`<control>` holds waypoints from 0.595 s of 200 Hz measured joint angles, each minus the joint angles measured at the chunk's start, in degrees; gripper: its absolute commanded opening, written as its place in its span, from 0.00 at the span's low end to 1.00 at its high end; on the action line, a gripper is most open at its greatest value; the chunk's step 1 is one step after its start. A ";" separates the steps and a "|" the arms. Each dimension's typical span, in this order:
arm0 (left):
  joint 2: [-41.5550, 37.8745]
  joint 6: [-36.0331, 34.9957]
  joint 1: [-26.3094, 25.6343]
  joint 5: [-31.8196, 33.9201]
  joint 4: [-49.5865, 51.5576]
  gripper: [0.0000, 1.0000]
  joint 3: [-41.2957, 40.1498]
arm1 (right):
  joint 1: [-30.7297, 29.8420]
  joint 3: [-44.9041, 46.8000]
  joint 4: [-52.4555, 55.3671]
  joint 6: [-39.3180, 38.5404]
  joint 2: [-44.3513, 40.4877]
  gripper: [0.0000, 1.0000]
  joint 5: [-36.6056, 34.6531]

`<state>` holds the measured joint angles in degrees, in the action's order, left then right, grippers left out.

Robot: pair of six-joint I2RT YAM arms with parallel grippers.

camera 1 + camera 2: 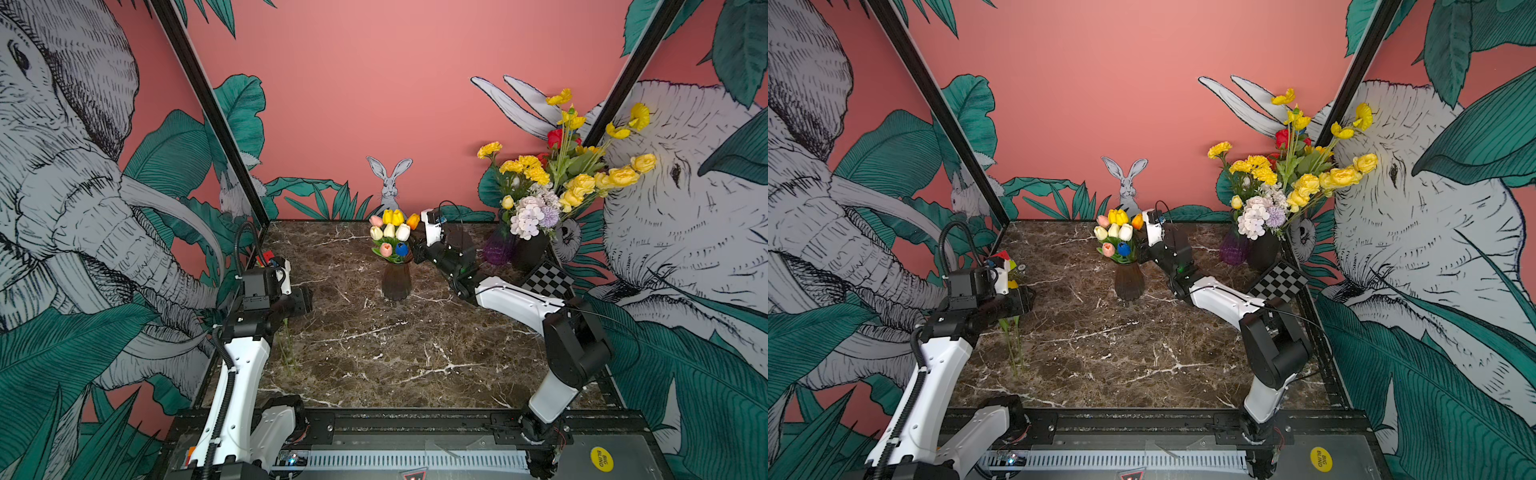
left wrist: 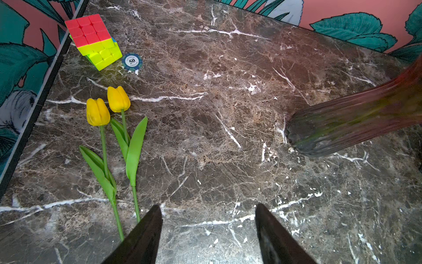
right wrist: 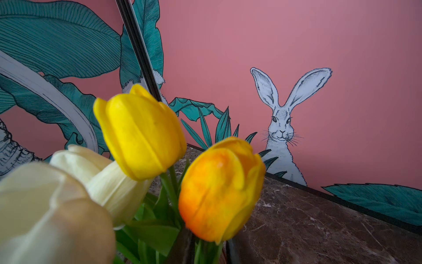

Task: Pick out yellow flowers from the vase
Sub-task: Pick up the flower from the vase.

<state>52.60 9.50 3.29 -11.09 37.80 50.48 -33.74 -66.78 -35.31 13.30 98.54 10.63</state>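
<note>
Left wrist view shows two long-stemmed yellow tulips (image 2: 98, 112) lying on the brown marble table (image 2: 228, 137) at nine o'clock by the wide-apart left gripper (image 2: 208, 206), while yellow tulip heads (image 1: 392, 216) remain in the ribbed brown vase (image 1: 397, 282) at three, the right gripper (image 1: 417, 254) beside them, grip unclear.

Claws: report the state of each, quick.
Left claw: open, empty.
Right claw: at the tulips in the vase; nearly shut.
</note>
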 measured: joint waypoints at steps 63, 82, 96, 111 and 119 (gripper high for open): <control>0.37 0.00 0.00 0.22 0.00 0.66 0.00 | 0.04 -0.07 -0.04 0.92 0.11 0.07 1.09; 0.37 -0.02 0.00 0.48 0.00 0.66 0.00 | 0.04 -0.04 -0.37 1.57 0.09 0.05 1.31; 0.37 -0.02 0.00 0.61 0.00 0.66 0.00 | 0.04 -0.02 -0.79 1.86 0.00 0.04 1.49; 0.37 -0.02 0.00 0.68 0.00 0.66 0.00 | 0.04 0.02 -0.94 1.99 -0.24 0.04 1.64; 0.37 -0.02 0.00 0.74 0.00 0.66 0.00 | 0.04 0.15 -0.92 2.03 -0.55 0.04 1.66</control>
<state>52.97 9.47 3.29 -10.35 37.80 50.48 -33.69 -66.63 -36.23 15.33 98.00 12.29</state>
